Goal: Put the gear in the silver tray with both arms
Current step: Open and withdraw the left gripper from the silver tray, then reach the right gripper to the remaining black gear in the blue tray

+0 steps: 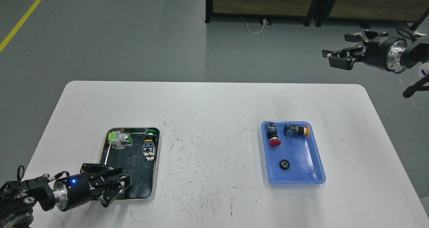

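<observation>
The gear (284, 164) is a small black ring at my left gripper's fingertips, in the near part of the silver tray. The silver tray (156, 161) lies at the left and holds a green-and-white switch (120, 139) and a green-capped button part (149, 144). My left gripper (120, 183) hovers over the silver tray's near left corner, fingers around the gear, setting it down. My right gripper (336, 50) is open and empty, high in the air beyond the table's far right corner, far from the gear.
The blue tray holds a red mushroom button (274, 136) and a yellow button (296, 130) at its far end. The white table (214, 120) is scuffed between the two trays. Dark frame legs and a cable (254, 25) stand on the floor behind.
</observation>
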Available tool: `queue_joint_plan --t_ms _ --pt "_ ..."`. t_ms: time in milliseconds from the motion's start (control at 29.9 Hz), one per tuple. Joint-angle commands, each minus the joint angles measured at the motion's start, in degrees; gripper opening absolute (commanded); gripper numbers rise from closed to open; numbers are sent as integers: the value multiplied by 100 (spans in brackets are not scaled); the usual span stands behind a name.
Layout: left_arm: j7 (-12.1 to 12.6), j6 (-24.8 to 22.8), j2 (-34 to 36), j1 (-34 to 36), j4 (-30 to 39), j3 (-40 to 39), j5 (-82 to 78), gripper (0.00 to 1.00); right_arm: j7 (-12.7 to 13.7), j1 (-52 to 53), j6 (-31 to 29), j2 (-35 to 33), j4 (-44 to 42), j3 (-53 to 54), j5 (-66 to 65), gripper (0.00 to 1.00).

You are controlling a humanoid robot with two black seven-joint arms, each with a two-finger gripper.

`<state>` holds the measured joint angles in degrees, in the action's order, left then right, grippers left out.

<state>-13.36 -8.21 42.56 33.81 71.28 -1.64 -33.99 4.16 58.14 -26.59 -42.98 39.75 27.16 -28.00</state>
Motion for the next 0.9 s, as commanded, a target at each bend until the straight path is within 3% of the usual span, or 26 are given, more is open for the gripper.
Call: queue_joint_plan --t_ms 0,234,535,870 --pt "0 83 -28 3 0 -20 59 66 -2 4 -22 -9 32 -9 5 94" --pt "78 21 147 90 -18 -748 725 97 33 30 -141 -35 620 -245 58 94" --pt "255 12 648 942 -289 -1233 1640 98 112 92 -141 -149 1851 -1203 49 94" --pt "281 39 868 1830 -598 -1093 2142 98 165 92 -141 -176 2265 -2345 -3 95"
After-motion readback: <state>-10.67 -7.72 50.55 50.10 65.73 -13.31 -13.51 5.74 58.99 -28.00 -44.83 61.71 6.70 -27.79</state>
